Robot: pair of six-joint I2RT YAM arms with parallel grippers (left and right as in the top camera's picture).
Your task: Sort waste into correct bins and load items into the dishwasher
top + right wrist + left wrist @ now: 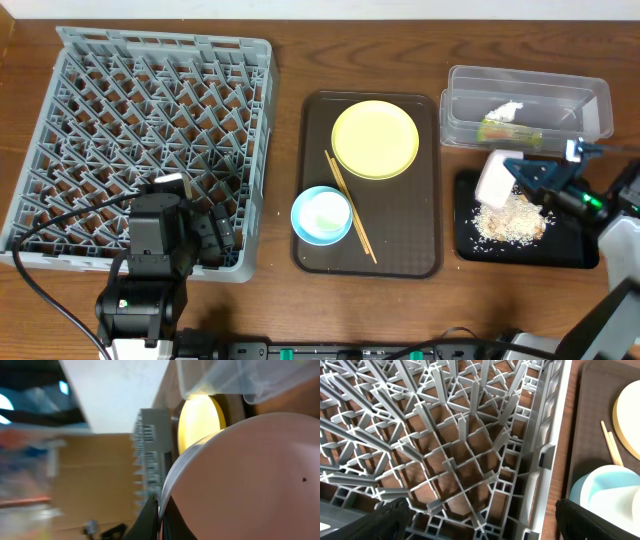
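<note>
Brown wooden table (290, 60). Right gripper (518, 172) pinched tight on the rim of the white bowl (493, 180), which is tilted over the black tray (470, 250). Rice scraps (512, 222) heaped on the tray just beside it. Clear tub (460, 110) behind holds wrapper (508, 133) and tissue (505, 109). Left gripper (485, 522) spread wide, empty, over the near right corner of the dish rack (150, 130).

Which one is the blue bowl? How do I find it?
Find the dark brown tray right of the big grey rack. The light blue bowl sits in its front left corner, beside the chopsticks. It is the only blue dish, smaller than the yellow plate.
</note>
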